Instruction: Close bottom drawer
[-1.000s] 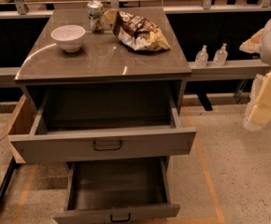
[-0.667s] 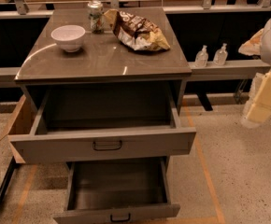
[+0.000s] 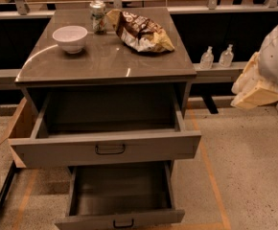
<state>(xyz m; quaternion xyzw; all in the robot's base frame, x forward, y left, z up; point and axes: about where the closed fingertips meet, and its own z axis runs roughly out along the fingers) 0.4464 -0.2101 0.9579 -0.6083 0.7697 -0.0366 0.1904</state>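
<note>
Gripper [image 3: 256, 87]: seen as the tan part under the white arm at the right edge of the view, level with the cabinet's upper opening and well apart from both drawers; whether it is open or closed cannot be told.
Bottom drawer [image 3: 122, 195]: pulled out at the foot of the cabinet [image 3: 105, 61], beneath the wider upper drawer [image 3: 105, 150]; nothing is seen inside it.
Facing: the low front panel and its small bail handle [image 3: 123, 223] are turned toward the camera, with the open top upward.
Long axis: the front panel runs left to right, its right end a little higher in the view; the slide travel lies across that, back into the cabinet.
Step in hand: judged to be the approach, since no contact has been made yet.
Doing it well: the gripper should be lowered and brought round in front of the panel, and contact made near the handle at mid-width. The push should be kept straight along the slides, since an off-centre push could skew the drawer.
Hazard: the upper drawer projects overhead and must be cleared.
</note>
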